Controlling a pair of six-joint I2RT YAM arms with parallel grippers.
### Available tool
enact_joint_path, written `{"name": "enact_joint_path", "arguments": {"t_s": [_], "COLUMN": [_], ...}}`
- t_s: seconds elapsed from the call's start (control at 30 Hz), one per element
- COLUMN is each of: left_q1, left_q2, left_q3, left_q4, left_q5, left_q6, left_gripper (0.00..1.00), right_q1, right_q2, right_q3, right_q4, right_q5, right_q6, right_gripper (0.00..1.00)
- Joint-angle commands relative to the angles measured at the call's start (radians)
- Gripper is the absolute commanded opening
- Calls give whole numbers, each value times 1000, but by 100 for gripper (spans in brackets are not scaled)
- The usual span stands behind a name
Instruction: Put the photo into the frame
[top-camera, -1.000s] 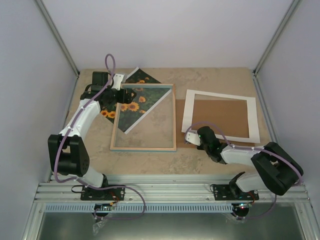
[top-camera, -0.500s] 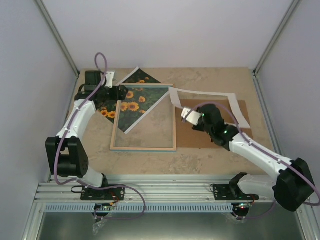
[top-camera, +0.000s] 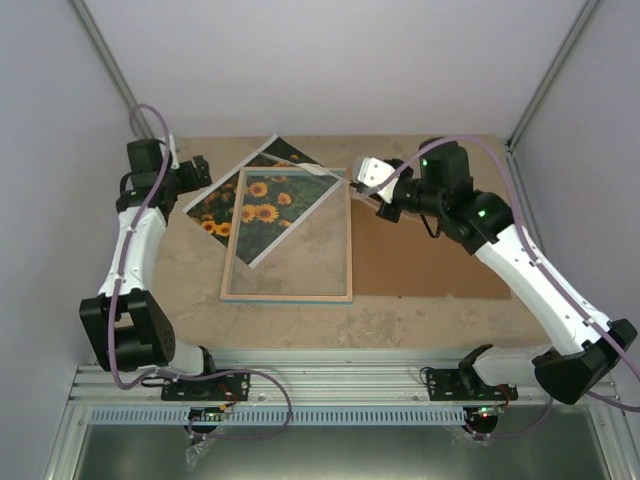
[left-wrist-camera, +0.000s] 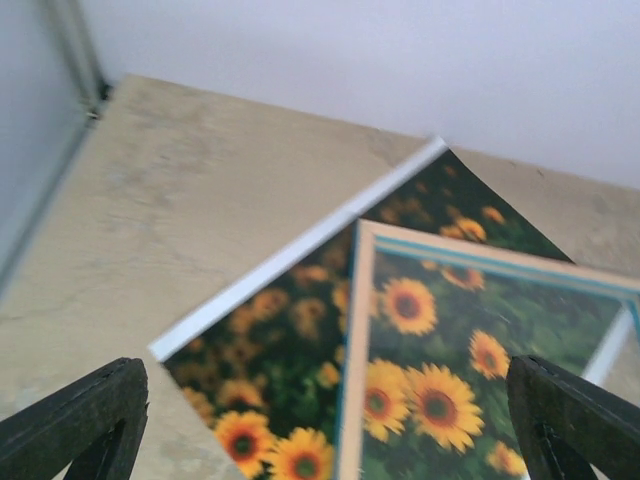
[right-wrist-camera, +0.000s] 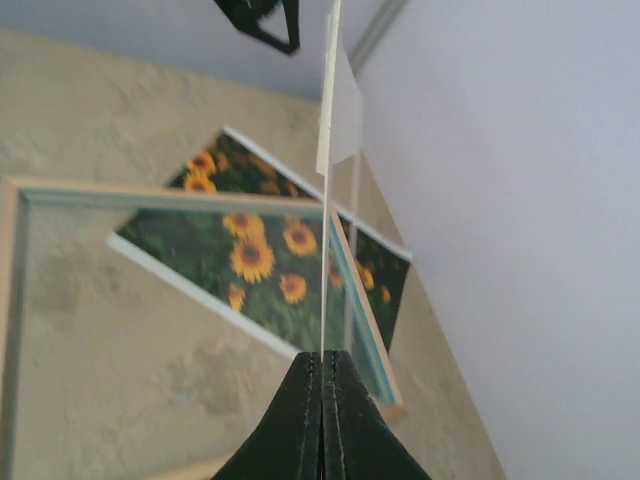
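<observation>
The photo (top-camera: 215, 200) of sunflowers lies askew on the table, its right part under the frame (top-camera: 346, 240). The frame lies flat, with turquoise and light wood edges and a clear pane. The left wrist view shows the photo (left-wrist-camera: 270, 340) and the frame's wooden edge (left-wrist-camera: 355, 340) overlapping it. My left gripper (top-camera: 198, 168) hovers left of the photo, open and empty, both fingers (left-wrist-camera: 80, 425) spread wide. My right gripper (right-wrist-camera: 323, 355) is shut on a white mat (right-wrist-camera: 338, 110), held upright and edge-on above the frame's far right corner.
A brown backing board (top-camera: 430, 255) lies flat to the right of the frame. White walls and metal posts close in the table at the back and sides. A rail runs along the near edge by the arm bases.
The right arm lifted the white mat off the backing board and carried it left and back to the frame's corner. The left gripper drew back left off the photo and opened wider.
</observation>
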Motion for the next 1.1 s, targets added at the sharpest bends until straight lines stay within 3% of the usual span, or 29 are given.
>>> {"name": "enact_joint_path", "arguments": {"t_s": [0.0, 0.3, 0.4, 0.5, 0.63, 0.83, 1.07], "left_q1": [74, 230, 244, 277, 311, 311, 310], "left_q2": [-43, -34, -23, -15, 7, 18, 30], "left_q3": [8, 42, 66, 85, 103, 93, 74], "left_q4": [42, 78, 71, 74, 64, 72, 82], "left_q5": [-111, -56, -66, -53, -20, 2, 14], "left_q6": [-74, -215, -217, -230, -245, -240, -233], "left_gripper": [99, 99, 100, 99, 99, 99, 99], "right_q1": [-2, -15, -43, -83, -138, -249, -291], "right_q2": [35, 202, 261, 318, 363, 513, 726], "right_q3": [142, 357, 369, 273, 65, -85, -25], "right_q4": [-101, 1, 125, 339, 655, 904, 897], "right_q5": [-250, -590, -691, -769, -723, -640, -635], "right_q6": [55, 340, 502, 746, 993, 1235, 1203], "right_gripper": [1, 1, 0, 1, 1, 1, 0]}}
